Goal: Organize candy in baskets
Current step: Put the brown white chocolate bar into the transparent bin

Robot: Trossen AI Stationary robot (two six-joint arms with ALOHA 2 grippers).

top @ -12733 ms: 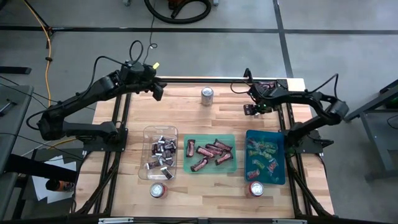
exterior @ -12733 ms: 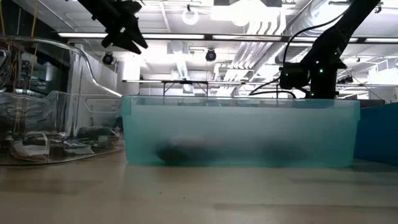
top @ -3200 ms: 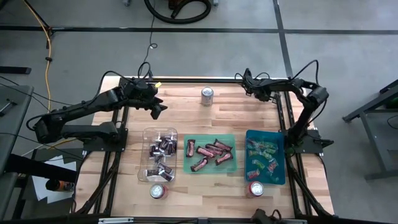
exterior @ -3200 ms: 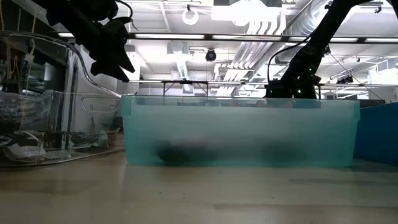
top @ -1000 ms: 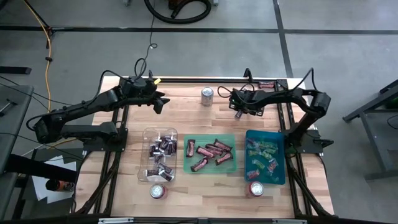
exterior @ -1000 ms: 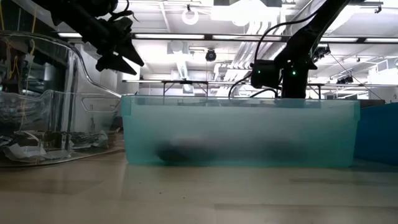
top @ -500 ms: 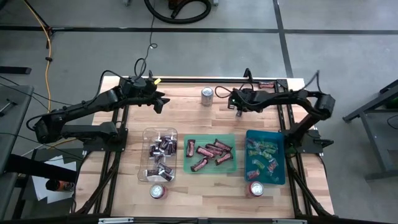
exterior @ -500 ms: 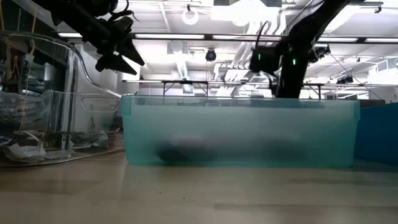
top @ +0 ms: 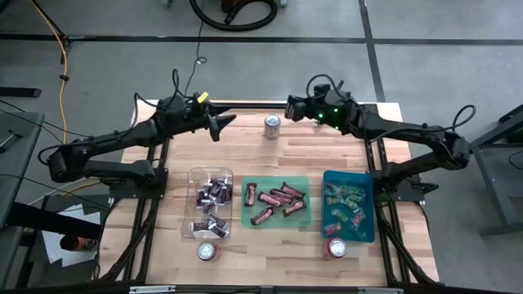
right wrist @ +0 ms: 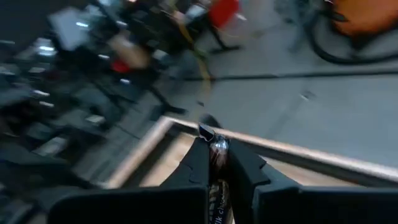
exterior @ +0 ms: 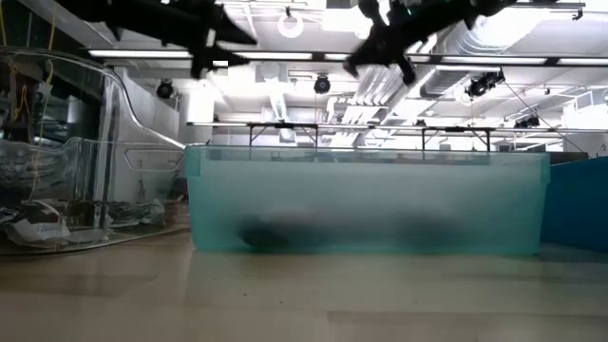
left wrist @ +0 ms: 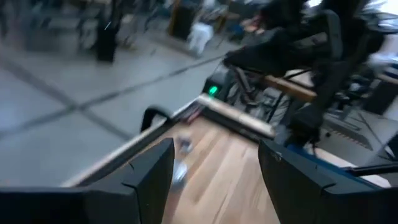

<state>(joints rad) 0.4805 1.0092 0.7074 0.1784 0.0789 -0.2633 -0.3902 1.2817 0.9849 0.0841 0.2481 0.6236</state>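
My right gripper [right wrist: 217, 163] is clamped on a small dark-wrapped candy [right wrist: 217, 149] above the wooden table's [top: 245, 155] far edge, my left gripper [top: 222, 122] spread apart.

In the low view, we see the green basket [exterior: 366, 204] only as a frosted wall; the candy [exterior: 275, 233] inside shows as dark smears. The clear basket [exterior: 85, 152] is cut off by the picture's left edge, the blue basket [exterior: 579, 204] by the right edge. Both wrist views are blurred. The right gripper [right wrist: 219, 163] pinches a dark-wrapped piece [right wrist: 217, 149], possibly candy, its print only partly readable. Half its length is hidden between the fingers [right wrist: 193, 165].
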